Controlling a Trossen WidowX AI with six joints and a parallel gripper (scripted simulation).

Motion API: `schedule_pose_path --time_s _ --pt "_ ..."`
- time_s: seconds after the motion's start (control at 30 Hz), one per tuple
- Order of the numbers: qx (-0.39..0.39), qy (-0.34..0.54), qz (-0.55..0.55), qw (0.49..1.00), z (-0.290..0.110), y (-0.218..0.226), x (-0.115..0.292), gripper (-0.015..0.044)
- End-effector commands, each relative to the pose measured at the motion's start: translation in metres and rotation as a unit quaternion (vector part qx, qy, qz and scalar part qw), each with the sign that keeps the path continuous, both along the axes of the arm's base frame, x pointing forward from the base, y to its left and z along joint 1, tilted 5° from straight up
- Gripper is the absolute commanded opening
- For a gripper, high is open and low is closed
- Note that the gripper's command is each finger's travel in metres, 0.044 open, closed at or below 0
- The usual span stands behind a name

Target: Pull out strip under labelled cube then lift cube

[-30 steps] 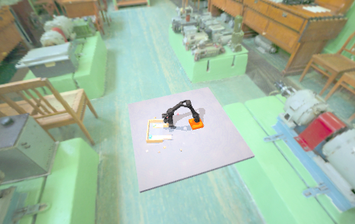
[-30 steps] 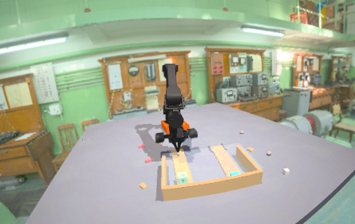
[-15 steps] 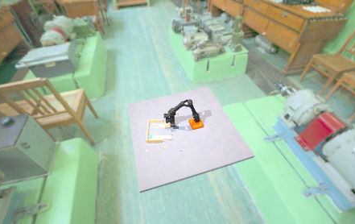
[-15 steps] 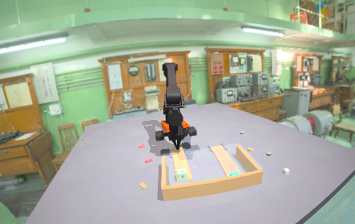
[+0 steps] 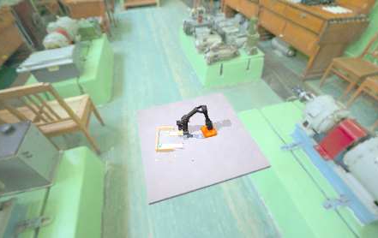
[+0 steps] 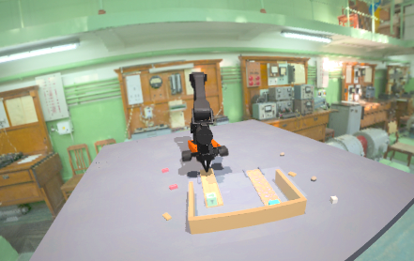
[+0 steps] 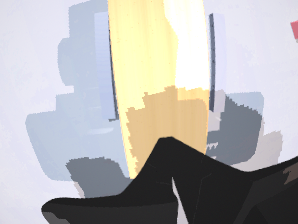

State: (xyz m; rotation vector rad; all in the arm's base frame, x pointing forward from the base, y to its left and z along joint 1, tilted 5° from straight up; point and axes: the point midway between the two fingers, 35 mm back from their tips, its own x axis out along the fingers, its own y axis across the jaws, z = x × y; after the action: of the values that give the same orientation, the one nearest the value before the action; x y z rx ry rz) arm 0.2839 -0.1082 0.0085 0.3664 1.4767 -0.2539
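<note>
While bent over in a high arch from its orange base, reaches forward and down toward the open side of the tray: black arm, elbow raised, wrist pointing steeply down. Beneath everything, a grey desk with small scattered bits. On it, a three-walled wooden tray, open toward the arm. Inside, two pale strips lying side by side and apart: left strip poking out of the open side under the arm, right strip poking out too. Pincer closed on the near end of the left strip, the strip clamped between its tips. On that same strip, further in toward the tray's closed wall, the labelled cube, pale green. On the right strip's far end, a flat turquoise block.
</note>
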Motion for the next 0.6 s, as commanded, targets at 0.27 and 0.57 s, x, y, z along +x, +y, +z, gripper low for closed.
schedule_pose_path --time_s 0.27,0.57 --pt "0.002 0.010 -0.002 1.000 -0.006 0.009 -0.021 0.0000" --pt "0.002 0.011 -0.002 1.000 -0.006 0.015 -0.034 0.0000"
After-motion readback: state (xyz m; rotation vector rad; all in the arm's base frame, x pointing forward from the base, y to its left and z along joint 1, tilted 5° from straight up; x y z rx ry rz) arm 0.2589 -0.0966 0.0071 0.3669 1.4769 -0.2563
